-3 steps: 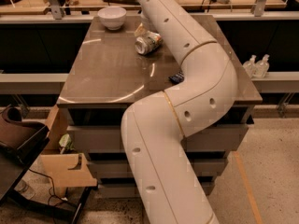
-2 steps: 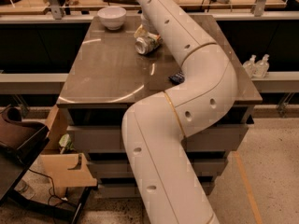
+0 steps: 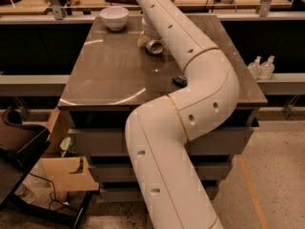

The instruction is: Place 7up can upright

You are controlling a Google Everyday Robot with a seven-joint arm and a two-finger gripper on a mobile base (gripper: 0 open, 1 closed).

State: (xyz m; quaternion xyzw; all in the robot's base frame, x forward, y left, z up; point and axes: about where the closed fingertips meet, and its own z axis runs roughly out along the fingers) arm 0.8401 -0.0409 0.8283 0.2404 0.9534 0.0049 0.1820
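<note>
On the brown table (image 3: 109, 70) the gripper (image 3: 146, 34) is seen at the far side, largely hidden by the white arm (image 3: 190, 80); whether it is open cannot be told. The can (image 3: 154, 46) lies on its side just in front of it. A bowl (image 3: 114, 17) stands to its left.

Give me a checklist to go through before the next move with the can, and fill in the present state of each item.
1. Can upright: not ok. It lies on its side, one end toward the camera.
2. Gripper at the can: ok. It is right beside the can, at the far part of the table, mostly hidden by the arm.
3. Firm grasp on the can: cannot tell.
4. Bowl apart from the can: ok. It stands further left.
5. Blue packet apart from the can: ok. It lies nearer the camera, partly behind the arm.
</note>
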